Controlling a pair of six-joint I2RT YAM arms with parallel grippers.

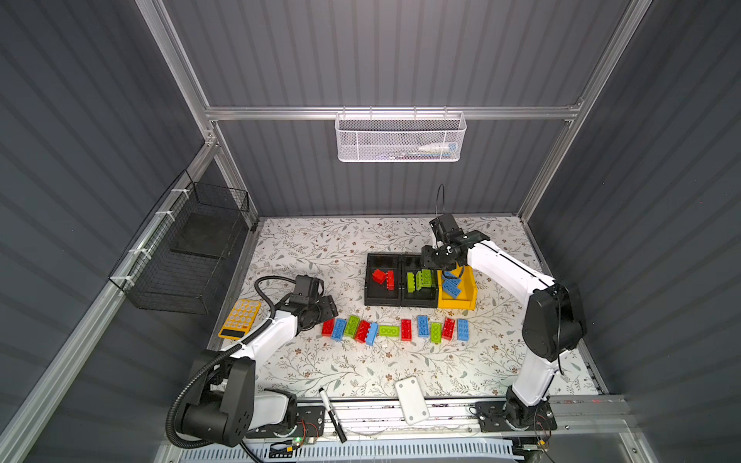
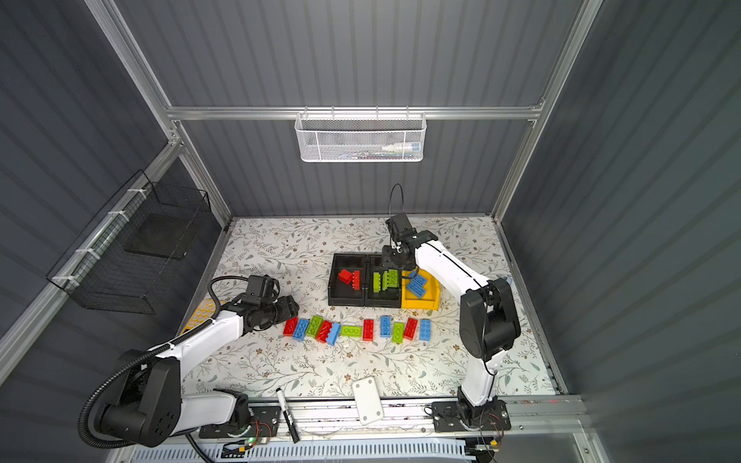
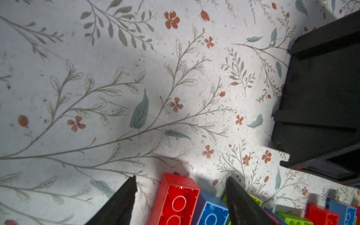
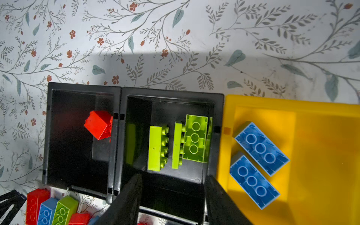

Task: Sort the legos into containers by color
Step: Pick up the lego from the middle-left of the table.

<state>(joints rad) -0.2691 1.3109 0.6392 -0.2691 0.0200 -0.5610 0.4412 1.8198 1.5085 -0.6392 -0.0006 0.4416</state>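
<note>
readable text: none | labels, brands, numbers, signs: none legible anywhere

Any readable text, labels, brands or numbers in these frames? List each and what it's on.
None legible.
Item in the white mesh basket: any print too blurred.
Marker at the front edge: any label too small.
Legos and containers: no lettering visible.

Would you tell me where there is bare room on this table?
Bare cloth lies behind the three bins up to the back wall, and between the brick row and the white plate. Crowded: the narrow strip between bins and row.
</note>
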